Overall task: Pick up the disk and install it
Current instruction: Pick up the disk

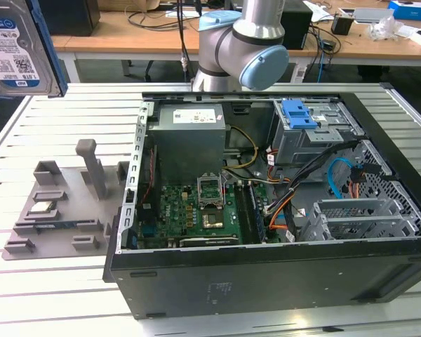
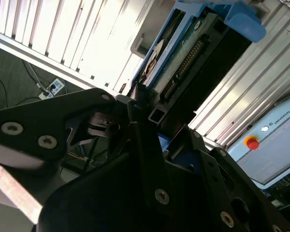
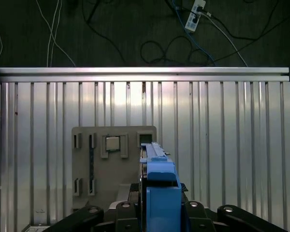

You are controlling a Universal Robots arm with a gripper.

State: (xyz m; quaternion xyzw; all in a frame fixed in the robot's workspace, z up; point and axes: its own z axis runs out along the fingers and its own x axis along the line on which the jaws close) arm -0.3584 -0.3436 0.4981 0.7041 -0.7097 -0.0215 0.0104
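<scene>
1. Plainly, the disk [image 1: 17, 45] is up in the air, well above the table [image 1: 28, 288]. In the exterior view its labelled face hangs upright at that view's upper left corner, with a strip of blue bracket along one edge.
2. The gripper [image 2: 144, 107] is clamped on the disk [image 2: 183, 55]. In the second wrist view its black parts close against the drive's end, where the connector row and green board show (the drive is seen edge-on there).
3. In the first wrist view the disk's blue bracket [image 3: 159, 188] stands between the black links of the gripper [image 3: 159, 210], over the ribbed table [image 3: 232, 145].
4. Below it lies the grey tray [image 3: 87, 159], with a small square chip [image 3: 112, 143] seated in one pocket. The exterior view shows the same tray [image 1: 63, 210] and chip [image 1: 41, 208] on the exterior view's left of the computer case [image 1: 266, 281].
5. The case lies open with its motherboard [image 1: 196, 210] exposed, and a blue latch piece [image 1: 299, 114] sits on the far drive cage.
6. The arm [image 1: 231, 42] rises behind the case.
</scene>
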